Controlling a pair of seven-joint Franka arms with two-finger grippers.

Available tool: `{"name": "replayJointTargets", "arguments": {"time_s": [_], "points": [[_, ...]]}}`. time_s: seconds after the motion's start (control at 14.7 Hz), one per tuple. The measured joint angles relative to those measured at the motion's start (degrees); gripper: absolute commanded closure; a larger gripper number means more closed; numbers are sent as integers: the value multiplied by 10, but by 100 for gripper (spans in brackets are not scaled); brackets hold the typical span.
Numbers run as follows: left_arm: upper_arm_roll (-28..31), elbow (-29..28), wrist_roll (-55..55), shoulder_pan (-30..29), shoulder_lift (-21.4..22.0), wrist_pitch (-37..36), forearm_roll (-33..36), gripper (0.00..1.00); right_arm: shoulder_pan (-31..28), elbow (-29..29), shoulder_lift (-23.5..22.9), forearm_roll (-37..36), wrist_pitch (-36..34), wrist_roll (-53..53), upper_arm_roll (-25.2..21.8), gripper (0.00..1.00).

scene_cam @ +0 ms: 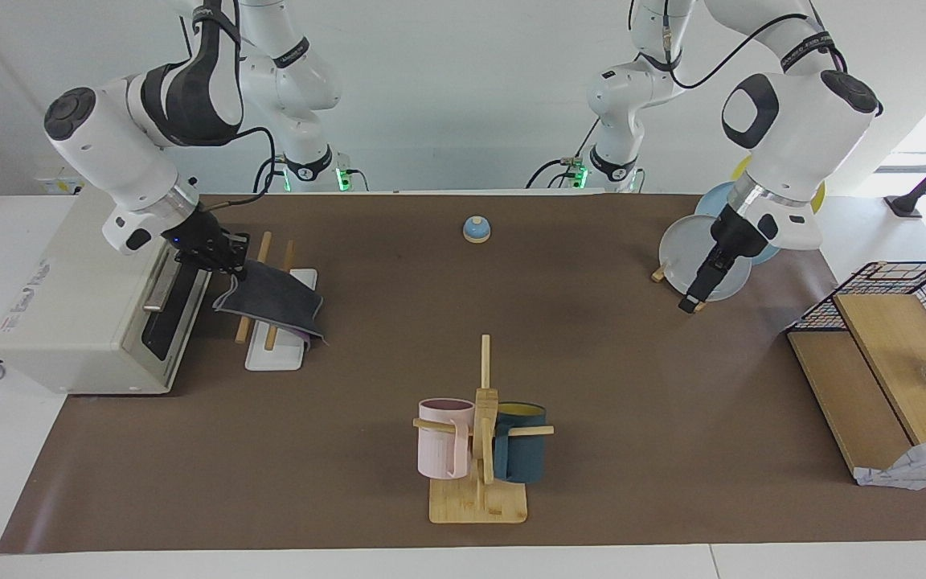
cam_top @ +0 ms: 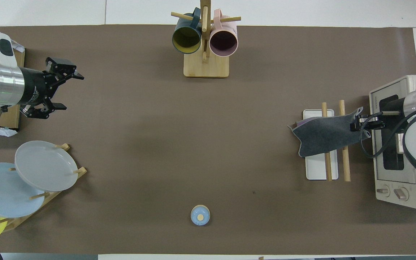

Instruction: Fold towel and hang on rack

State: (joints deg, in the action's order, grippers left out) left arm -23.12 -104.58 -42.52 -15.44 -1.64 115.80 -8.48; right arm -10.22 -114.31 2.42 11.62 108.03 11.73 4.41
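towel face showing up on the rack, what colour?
Dark grey on the towel, draped over the rack; a purple sliver peeks at one edge. Clearest in the overhead view.

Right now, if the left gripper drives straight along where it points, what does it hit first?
The open left gripper, beside the plates, slants down toward mid-table. It would probably meet the bare brown mat first; nothing else shows in that line, though depth is unclear.

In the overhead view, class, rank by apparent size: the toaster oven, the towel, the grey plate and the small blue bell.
1. toaster oven, though partly hidden
2. towel and grey plate: too alike to rank
3. blue bell
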Motion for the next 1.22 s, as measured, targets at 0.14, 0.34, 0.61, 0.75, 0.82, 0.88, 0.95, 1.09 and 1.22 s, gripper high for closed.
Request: {"name": "replayJointTargets", "arguments": {"time_s": [0.14, 0.34, 0.61, 0.75, 0.82, 0.88, 0.95, 1.09, 1.22], "points": [[0, 29, 62, 0, -1, -46, 41, 0, -1, 0, 3, -26, 0, 21, 0, 100], [0, 76, 151, 0, -8, -103, 79, 0, -11, -1, 6, -39, 0, 47, 0, 100], [1, 108, 265, 0, -15, -169, 97, 0, -14, -2, 6, -66, 0, 65, 0, 100], [7, 114, 306, 1, -15, -210, 97, 0, -14, -2, 6, -69, 0, 66, 1, 100], [17, 115, 320, 6, -14, -227, 97, 0, -14, -3, 6, -69, 0, 66, 1, 100], [33, 115, 332, 20, -13, -237, 97, 0, -14, -4, 6, -71, 0, 67, 1, 100], [48, 115, 339, 36, -12, -241, 97, 0, -14, -6, 7, -75, 0, 67, 1, 100], [66, 114, 356, 63, -11, -242, 97, 0, -14, -12, 9, -86, 0, 67, 1, 100], [100, 114, 370, 100, -10, -242, 97, 0, -14, -17, 11, -88, 0, 67, 1, 100]]}}
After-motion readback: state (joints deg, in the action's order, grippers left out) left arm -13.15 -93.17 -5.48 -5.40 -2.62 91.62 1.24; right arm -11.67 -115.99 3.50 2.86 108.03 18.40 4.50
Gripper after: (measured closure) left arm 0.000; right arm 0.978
